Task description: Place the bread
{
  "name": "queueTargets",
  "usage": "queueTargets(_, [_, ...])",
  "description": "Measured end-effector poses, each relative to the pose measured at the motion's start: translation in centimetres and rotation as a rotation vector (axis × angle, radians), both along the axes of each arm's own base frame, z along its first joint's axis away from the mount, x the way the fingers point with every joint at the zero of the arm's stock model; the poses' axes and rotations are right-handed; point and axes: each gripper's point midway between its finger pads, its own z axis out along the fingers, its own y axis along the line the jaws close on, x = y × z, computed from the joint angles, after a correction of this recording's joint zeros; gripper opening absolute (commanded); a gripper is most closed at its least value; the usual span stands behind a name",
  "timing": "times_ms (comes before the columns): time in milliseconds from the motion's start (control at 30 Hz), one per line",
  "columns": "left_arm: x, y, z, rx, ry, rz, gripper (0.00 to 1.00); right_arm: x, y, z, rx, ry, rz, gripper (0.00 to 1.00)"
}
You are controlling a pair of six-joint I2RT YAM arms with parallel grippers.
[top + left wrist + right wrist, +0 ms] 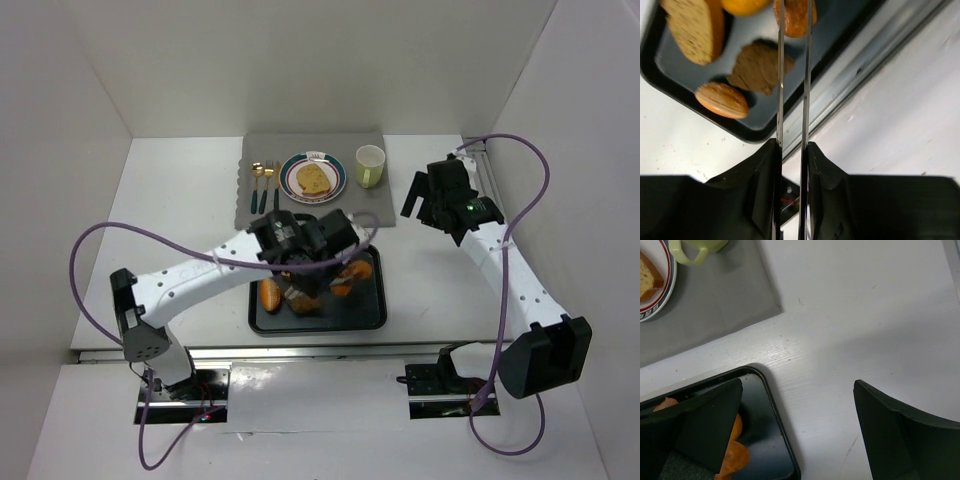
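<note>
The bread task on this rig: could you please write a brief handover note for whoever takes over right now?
Left gripper: over the black tray, jaws narrow with a small roll at the tips; a firm grip cannot be confirmed.
Right gripper: open, empty, above the table right of the tray.
Done: one bread slice lies on the plate on the grey placemat.
Left: confirm the grip, lift the roll and place it. Other breads lie in the tray.
</note>
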Motion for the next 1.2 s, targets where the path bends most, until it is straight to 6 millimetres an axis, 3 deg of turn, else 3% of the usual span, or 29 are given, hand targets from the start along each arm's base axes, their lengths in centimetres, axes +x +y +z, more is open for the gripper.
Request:
queueTargets(67, [2.1,0.1,2.4,-0.080,-0.035,0.071,0.26,-0.1,0.0,0.2,-0.002,-0.007,0.002,0.99])
queueTargets(133, [5.4,1.0,4.9,-0.168,-0.082,0.184,0.28,-0.1,-0.1,0.7,0.001,-0.022,0.002,0.99])
queueTargets(233, [11.8,3.9,7.9,-0.277,-0.178,0.403,0.32,-0.1,-0.1,1.5,0.005,-0.047,0.004,0.99])
queueTargets(367, [19.4,8.5,9.8,-0.356,-0.285,0.650,0.34,-0.1,0.1,1.6,0.014,-0.051,0.011,0.99])
queueTargets(500, [25.0,10.0,9.4,-0.363,-0.336,0.753,0.36,-0.2,0.6,1.6,0.034,-0.048,0.030,0.99])
queueTargets(667, [31.5,9.5,5.7,-0.335,-0.330,0.794,0.42,-0.2,1.1,1.5,0.064,-0.045,0.039,0.99])
queueTargets(767, [33.7,9.4,2.9,-0.319,-0.288,0.805,0.43,-0.2,1.2,1.5,0.068,-0.046,0.038,0.99])
queueTargets(900, [34.7,10.3,-0.4,-0.278,-0.229,0.826,0.47,-0.2,1.2,1.5,0.068,-0.045,0.036,0.99])
queueTargets(1200, [34.5,10.4,-2.7,-0.268,-0.157,0.821,0.59,-0.2,1.2,1.4,0.067,-0.041,0.035,0.99])
